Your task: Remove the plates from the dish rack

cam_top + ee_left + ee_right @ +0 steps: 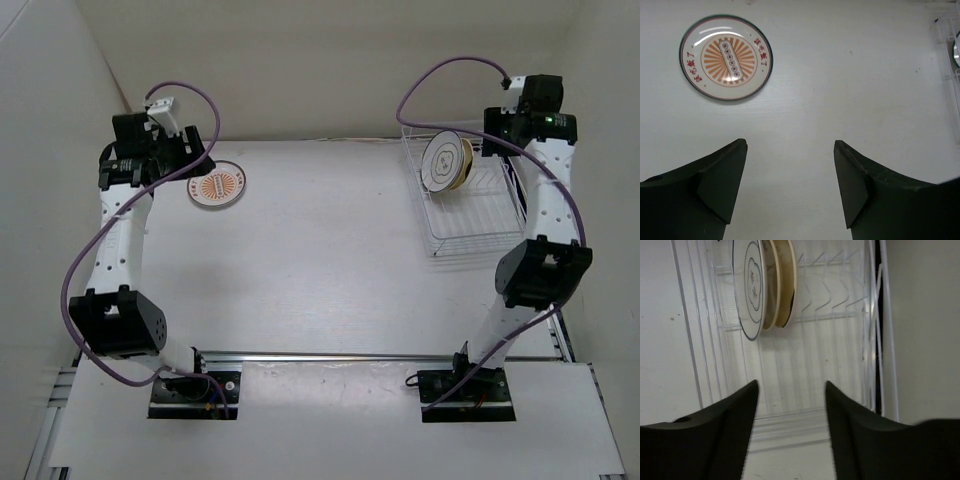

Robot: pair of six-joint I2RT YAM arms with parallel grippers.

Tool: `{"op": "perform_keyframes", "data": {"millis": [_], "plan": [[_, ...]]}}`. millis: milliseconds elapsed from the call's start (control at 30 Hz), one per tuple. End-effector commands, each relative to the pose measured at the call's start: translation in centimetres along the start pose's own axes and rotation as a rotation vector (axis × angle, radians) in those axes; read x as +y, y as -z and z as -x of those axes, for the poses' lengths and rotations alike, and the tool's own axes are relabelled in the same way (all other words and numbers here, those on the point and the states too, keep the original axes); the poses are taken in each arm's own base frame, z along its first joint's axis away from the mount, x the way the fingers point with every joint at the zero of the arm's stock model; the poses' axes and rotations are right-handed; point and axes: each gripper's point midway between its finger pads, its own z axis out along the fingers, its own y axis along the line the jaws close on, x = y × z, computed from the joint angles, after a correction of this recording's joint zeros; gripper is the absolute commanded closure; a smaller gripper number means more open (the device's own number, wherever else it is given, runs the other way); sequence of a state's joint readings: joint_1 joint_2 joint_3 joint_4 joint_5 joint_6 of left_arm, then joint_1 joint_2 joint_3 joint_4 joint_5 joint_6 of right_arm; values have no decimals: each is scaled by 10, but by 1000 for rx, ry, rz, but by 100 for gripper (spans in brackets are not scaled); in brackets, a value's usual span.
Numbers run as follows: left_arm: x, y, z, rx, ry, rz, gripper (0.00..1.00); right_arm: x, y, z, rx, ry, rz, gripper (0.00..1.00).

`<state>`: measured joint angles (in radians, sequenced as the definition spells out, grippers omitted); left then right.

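Note:
A white plate with a grey rim and an orange sunburst [217, 185] lies flat on the table at the far left. It also shows in the left wrist view [726, 57]. My left gripper [790, 142] is open and empty, above bare table just short of that plate. The white wire dish rack [470, 225] stands at the far right. In it a white plate with a dark rim and marks [747, 287] stands on edge. A cream-tan plate with a dark blotch [787, 285] stands close behind it. My right gripper [791, 382] is open and empty over the rack's back part, apart from both plates.
The rack's edge [950, 50] shows at the right of the left wrist view. White walls close the table at the back and both sides. The right arm's purple cable [430, 80] loops above the rack.

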<state>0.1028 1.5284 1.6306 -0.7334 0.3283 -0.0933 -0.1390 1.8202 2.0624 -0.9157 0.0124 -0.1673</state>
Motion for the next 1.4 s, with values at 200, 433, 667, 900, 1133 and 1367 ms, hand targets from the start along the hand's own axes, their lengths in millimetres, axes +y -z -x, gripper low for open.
{"op": "perform_keyframes", "data": {"millis": [200,433,667,900,1133,1367], "plan": [[-19,28,-60,115,-56,-150,15,26,-64,25,-15,-12,52,73],[-19,43,-82,140,-92,-139,13,33,-92,24,-1,-6,70,74],[-16,48,-86,148,-98,-120,11,31,-117,19,19,12,62,73],[-15,48,-88,157,-105,-111,11,38,-130,17,27,18,79,66],[-11,50,-92,165,-112,-92,11,39,-150,6,58,26,84,66],[-7,49,-95,174,-119,-74,10,48,-162,3,66,31,111,71]]}}
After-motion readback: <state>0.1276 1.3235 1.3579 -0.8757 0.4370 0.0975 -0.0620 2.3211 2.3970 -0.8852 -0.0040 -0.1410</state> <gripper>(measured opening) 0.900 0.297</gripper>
